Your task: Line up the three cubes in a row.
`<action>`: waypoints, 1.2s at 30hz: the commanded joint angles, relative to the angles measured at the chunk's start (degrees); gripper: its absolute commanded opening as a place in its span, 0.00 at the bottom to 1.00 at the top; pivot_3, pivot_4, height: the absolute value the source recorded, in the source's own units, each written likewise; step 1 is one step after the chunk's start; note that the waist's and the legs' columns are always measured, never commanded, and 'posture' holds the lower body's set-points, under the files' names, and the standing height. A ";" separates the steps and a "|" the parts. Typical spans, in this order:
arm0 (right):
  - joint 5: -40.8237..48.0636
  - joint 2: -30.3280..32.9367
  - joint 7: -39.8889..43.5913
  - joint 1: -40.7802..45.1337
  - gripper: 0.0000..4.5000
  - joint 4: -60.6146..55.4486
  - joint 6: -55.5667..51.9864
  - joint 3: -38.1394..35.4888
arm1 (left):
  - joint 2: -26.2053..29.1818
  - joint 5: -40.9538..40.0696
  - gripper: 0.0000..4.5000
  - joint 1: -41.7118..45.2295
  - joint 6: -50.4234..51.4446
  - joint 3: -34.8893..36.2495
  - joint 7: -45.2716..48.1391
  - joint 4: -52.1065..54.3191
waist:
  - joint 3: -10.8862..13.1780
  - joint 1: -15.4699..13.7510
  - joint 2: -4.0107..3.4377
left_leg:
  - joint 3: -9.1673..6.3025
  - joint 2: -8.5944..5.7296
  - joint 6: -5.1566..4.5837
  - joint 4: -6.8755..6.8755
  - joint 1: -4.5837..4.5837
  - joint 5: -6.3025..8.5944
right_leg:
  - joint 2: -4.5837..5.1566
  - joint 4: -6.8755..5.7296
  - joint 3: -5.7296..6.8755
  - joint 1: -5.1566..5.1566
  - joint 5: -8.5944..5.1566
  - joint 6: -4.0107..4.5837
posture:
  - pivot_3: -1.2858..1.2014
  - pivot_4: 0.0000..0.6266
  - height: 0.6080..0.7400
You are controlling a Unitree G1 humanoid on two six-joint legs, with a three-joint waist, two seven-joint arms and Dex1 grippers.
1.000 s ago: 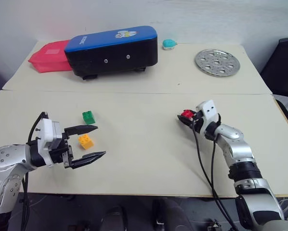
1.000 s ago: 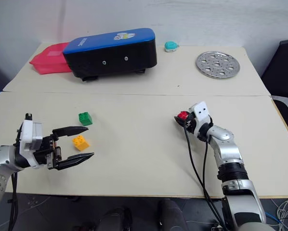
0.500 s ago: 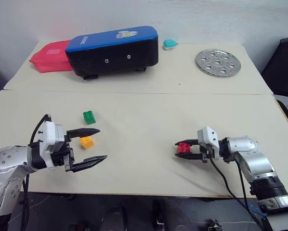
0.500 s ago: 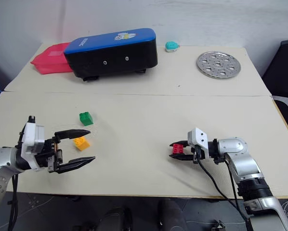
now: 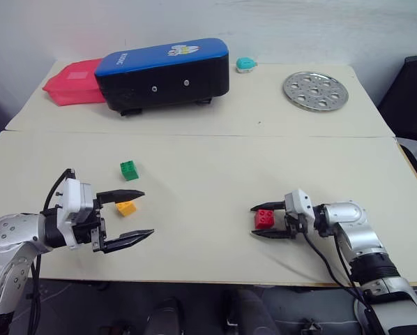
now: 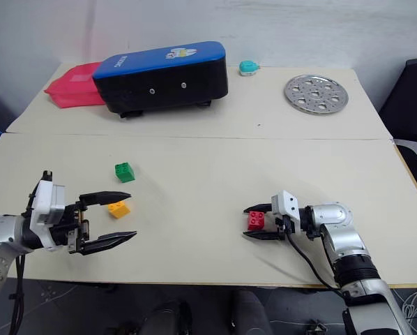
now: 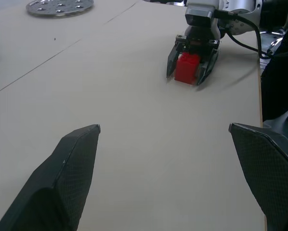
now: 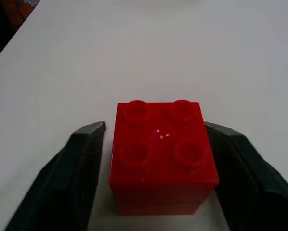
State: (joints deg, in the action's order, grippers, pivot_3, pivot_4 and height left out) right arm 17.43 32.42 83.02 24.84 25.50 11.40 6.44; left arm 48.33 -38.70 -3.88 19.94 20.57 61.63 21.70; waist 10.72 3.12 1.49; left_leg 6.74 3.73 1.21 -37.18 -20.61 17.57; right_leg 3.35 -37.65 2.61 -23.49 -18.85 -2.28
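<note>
1. Evidently the red cube [image 6: 256, 220] sat on the counter [image 6: 194, 174], studs up, between the parted fingers of the right gripper [image 6: 254, 222]; the right wrist view showed gaps on both sides, so it looked released, not clamped.
2. The green cube [image 5: 129, 169] and orange-yellow cube [image 5: 126, 207] lay near each other, well apart from the red one, so no row existed yet.
3. The left gripper [image 5: 128, 218] hung wide open and empty just beside the orange-yellow cube, seemingly ready to take it.
</note>
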 commanded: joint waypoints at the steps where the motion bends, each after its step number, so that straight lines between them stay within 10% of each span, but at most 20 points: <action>1: 4.66 0.68 1.60 0.73 0.99 -5.23 -0.20 -3.35 | 0.24 0.00 1.00 -2.65 -0.42 4.74 -0.62 0.80 | 0.01 0.14 -0.01 | 0.00 0.00 0.00 0.01 0.00 0.00 | 0.00 0.00 -0.01 -0.01 0.00 0.00 | 0.52 0.24 1.00; 17: 15.72 1.04 -4.70 -15.75 0.99 -17.23 2.01 -21.29 | -10.46 4.65 1.00 -22.62 -9.91 32.37 -8.15 -25.13 | -0.02 -0.68 0.10 | -0.07 -0.03 -0.24 0.03 0.01 0.20 | 0.12 0.16 0.11 0.06 -0.02 0.04 | 0.52 0.24 1.00; 29: 20.07 0.34 -7.44 -16.46 0.99 -28.59 -2.50 -20.71 | -8.93 -1.39 1.00 6.37 20.02 15.13 -39.42 -7.70 | -0.04 -1.54 0.13 | -0.14 -0.03 -0.21 0.07 0.03 0.16 | 0.17 0.07 0.15 0.12 0.01 -0.01 | 0.52 0.24 1.00; 36: 18.86 0.02 -7.26 -16.76 0.99 -28.24 -1.75 -20.22 | -19.05 2.00 1.00 26.51 43.16 7.19 -67.06 -2.09 | -0.04 -1.29 0.15 | -0.02 -0.07 0.08 0.04 0.00 0.00 | 0.10 0.06 0.06 0.09 0.05 -0.10 | 0.52 0.24 1.00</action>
State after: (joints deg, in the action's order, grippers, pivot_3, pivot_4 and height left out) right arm 35.67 32.33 75.56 8.43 -1.71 8.87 -13.34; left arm 30.29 -37.92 21.22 59.18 27.38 -0.07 17.30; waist 10.68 1.83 1.64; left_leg 6.76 3.68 1.31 -37.15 -20.61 17.55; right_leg 3.41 -37.58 2.65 -23.42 -18.80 -2.37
